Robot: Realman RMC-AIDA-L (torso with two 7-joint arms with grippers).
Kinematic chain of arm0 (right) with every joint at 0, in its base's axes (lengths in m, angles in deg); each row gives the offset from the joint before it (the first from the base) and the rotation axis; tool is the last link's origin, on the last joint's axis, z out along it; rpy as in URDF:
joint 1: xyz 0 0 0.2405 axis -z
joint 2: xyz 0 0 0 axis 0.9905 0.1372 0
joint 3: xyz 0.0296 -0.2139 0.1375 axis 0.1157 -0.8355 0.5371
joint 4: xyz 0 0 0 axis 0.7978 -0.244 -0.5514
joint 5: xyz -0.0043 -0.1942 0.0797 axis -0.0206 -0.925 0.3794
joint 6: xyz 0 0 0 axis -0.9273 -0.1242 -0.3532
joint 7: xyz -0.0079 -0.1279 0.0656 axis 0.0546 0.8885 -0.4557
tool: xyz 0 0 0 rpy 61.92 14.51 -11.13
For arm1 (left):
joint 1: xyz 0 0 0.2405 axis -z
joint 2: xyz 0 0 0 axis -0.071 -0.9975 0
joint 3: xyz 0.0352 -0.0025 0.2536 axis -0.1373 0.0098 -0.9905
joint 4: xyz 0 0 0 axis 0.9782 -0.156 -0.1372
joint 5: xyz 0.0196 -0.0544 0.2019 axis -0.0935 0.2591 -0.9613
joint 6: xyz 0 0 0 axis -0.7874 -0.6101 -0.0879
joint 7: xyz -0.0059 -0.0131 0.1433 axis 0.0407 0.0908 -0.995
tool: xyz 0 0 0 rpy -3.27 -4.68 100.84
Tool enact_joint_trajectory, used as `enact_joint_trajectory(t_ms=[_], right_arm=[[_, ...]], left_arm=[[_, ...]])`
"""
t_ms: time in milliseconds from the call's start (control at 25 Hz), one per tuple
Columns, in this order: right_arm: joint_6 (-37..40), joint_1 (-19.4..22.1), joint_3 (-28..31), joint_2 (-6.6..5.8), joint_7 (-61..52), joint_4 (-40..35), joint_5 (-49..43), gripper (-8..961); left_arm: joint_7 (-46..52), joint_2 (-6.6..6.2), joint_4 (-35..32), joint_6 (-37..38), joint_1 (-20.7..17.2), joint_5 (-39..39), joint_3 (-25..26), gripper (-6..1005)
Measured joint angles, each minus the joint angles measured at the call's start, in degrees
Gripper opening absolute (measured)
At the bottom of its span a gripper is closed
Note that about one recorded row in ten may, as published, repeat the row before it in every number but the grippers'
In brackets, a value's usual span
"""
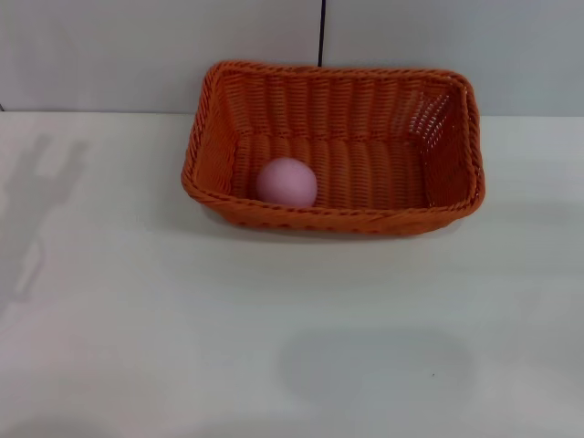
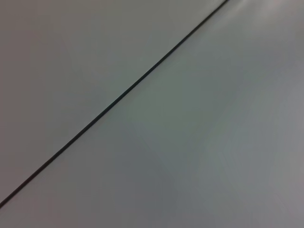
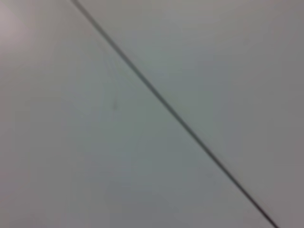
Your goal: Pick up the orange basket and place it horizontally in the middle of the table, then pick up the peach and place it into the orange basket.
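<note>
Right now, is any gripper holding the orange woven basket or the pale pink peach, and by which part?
Nothing is held. No gripper is in view. The pale pink round peach lies inside the orange woven rectangular basket on the plain white table.

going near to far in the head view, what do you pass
bare table → front rim of the orange basket → the peach lying inside it → the basket's back rim → grey wall; neither pincer is in view

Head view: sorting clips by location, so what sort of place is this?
Probably a lab or test bench: a plain white table against bare grey wall panels, with only an orange basket holding a peach.
</note>
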Motion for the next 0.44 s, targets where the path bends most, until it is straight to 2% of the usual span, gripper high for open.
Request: enact_joint_trajectory(t_ms=[280, 440], right_arm=[[-1.7, 0.2, 1.9, -0.02, 0.3, 1.1, 0.0, 630], [-3.0, -0.3, 5.8, 0.03, 0.3, 2.3, 0.0, 630]], left_arm=[[0.1, -0.10, 0.0, 0.1, -0.1, 1.6, 0.1, 845], [-0.6, 0.08, -0.9, 0.0, 0.2, 4.7, 0.1, 844]])
